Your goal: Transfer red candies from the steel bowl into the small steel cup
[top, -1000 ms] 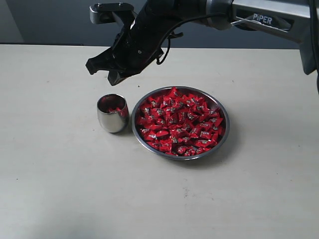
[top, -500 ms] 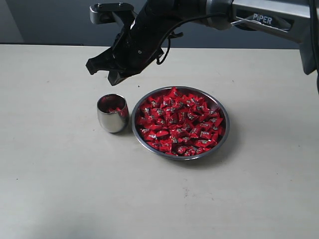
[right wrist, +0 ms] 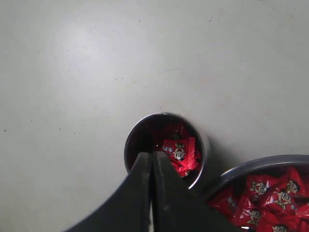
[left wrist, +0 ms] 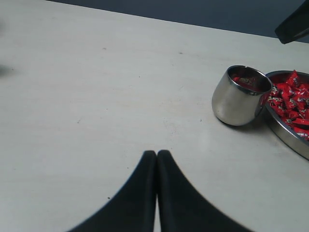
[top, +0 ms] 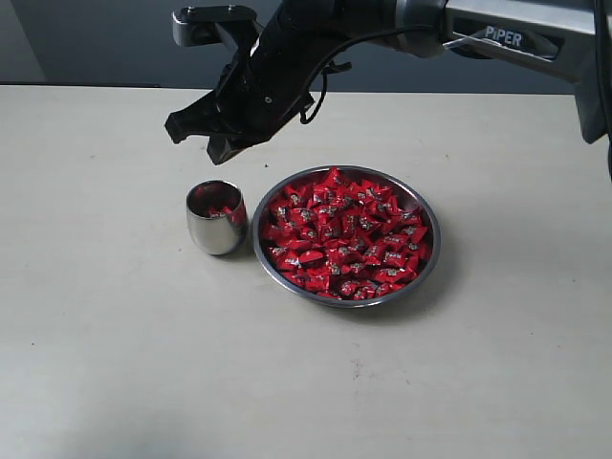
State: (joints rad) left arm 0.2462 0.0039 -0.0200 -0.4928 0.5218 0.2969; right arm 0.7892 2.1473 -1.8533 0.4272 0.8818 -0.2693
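While your right gripper (top: 196, 139) hangs above the small steel cup (top: 216, 218) left of centre, jaws pressed together, red candies (top: 344, 234) fill the steel bowl (top: 432, 239); left gripper (left wrist: 156, 153) likewise closed

Loads of bare table (top: 105, 363) is seen to the left of the cup (top: 216, 218) and in front of it, so those sides can be approached without anything being bumped. On the right, the way is blocked by the bowl (top: 346, 303), which is set just beside the cup with barely a gap. Straight above, the cup's mouth is shadowed by the right gripper (right wrist: 152, 157), fingers pressed together, with some air between. The bowl's top is uncovered.
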